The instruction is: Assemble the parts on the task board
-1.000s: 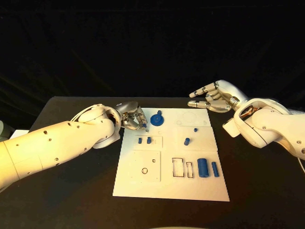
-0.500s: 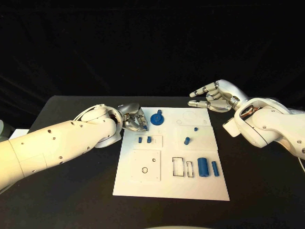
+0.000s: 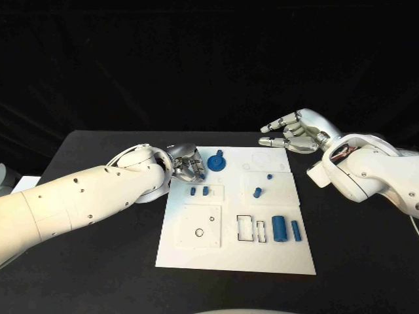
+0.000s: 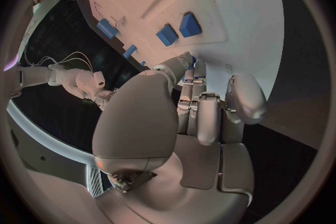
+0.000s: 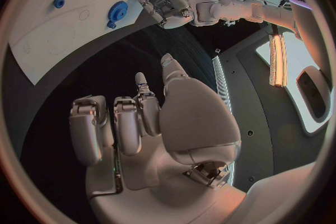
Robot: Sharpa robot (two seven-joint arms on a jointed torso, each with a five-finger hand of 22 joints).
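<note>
Silver fingers of the left hand (image 3: 185, 166) pinched a small blue part (image 3: 199, 173) over the task board (image 3: 236, 255) (apparently for insertion), while the right hand (image 3: 294, 133) hovered empty, fingers loosely apart.

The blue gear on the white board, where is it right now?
In the head view, the blue gear sits near the board's far edge, left of centre, just beside the left hand.

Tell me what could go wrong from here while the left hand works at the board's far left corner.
1. The left hand seems to pinch a small blue part at its fingertips; the grip looks slight, so it might slip.
2. The blue gear sits close beside that hand and could get knocked.
3. The task board lies loose on the table, so a sideways push may shift it. The right hand hovers empty, not steadying it.
</note>
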